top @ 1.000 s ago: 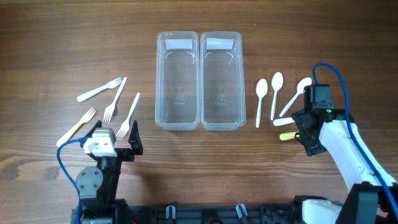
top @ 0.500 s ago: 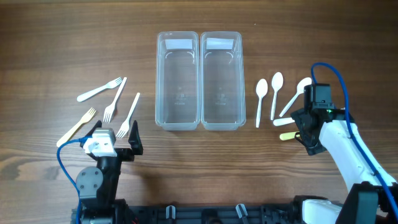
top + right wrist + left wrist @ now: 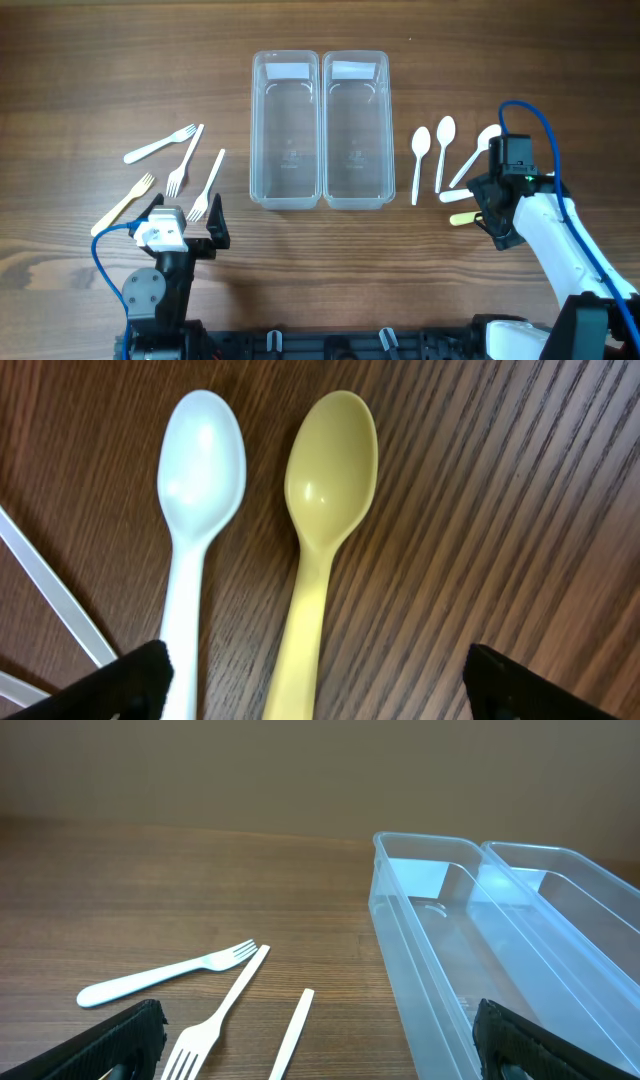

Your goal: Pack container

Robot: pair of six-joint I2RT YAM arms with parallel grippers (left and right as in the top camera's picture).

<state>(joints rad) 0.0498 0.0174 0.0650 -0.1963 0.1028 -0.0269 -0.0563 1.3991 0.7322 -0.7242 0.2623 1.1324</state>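
Packing has not begun, as far as the pictures show. The left tub [image 3: 286, 130] and the right tub [image 3: 355, 130] stand side by side, touching, at the middle of the bench [image 3: 320, 270], and both look empty. Everything that would go in lies loose on the wood: four forks [image 3: 183, 160] at 9 o'clock of the tubs and five spoons [image 3: 443, 150] at 3 o'clock. So the whole job is probably ahead.

The right hand [image 3: 482, 212] hangs at about 4 o'clock of the tubs, over the nearest two spoons, with its fingers wide apart and nothing between them. In its wrist view the white spoon [image 3: 200, 480] and the yellow spoon [image 3: 325, 490] lie side by side, bowls toward 12 o'clock. Their handles run down to 6 o'clock between the two dark fingertips [image 3: 140, 675]. The yellow one sits nearest the middle of the gap, so it looks the likelier pick.

The left hand [image 3: 183, 215] waits at 7 o'clock, fingers fully apart and empty, just short of the forks, touching none.
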